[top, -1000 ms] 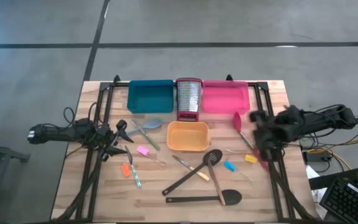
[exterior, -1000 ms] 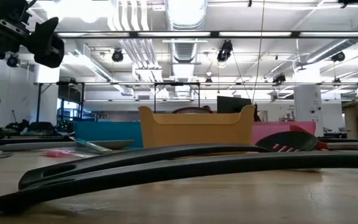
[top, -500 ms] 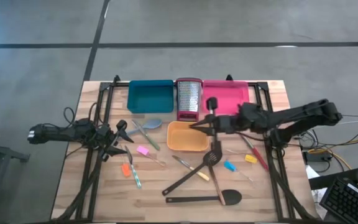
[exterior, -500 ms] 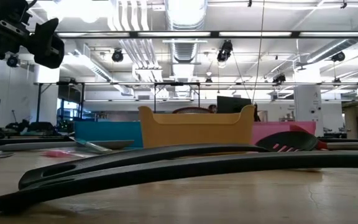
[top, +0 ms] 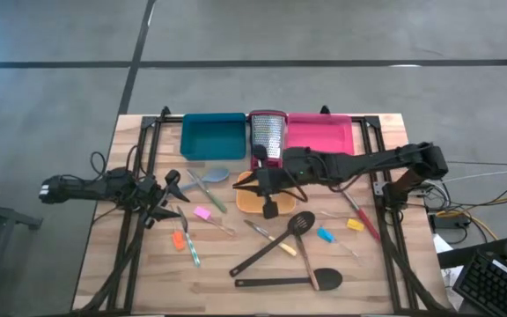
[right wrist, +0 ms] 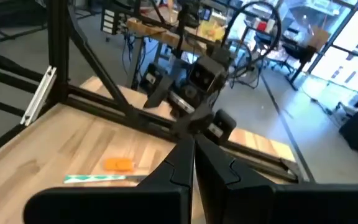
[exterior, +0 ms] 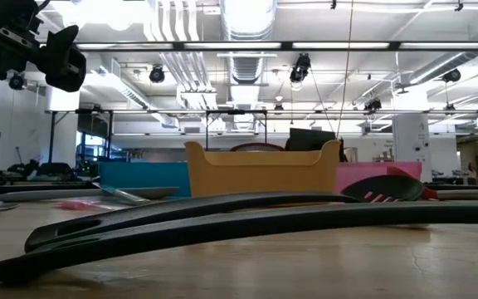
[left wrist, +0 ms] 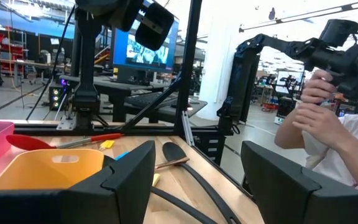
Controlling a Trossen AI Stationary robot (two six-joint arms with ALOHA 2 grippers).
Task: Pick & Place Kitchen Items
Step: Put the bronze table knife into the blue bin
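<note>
Over the orange tray (top: 252, 201) at the table's (top: 368, 273) middle, the right gripper (top: 244, 188) hangs with its fingers pressed together, holding nothing. Left gripper (top: 172, 195) sits at the left edge, fingers wide, empty. Kitchen items lie loose on the table: black slotted spoon (top: 303, 231) and long black spoon (top: 290, 281) in front of the tray, grey spoon (top: 215, 176) just left of it.

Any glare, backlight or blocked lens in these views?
Low view: ceiling lights glare overhead, black utensil handles fill the foreground. Right wrist view: bright windows glare beyond the table. Left wrist view: the open left claw hides part of the table.
</note>
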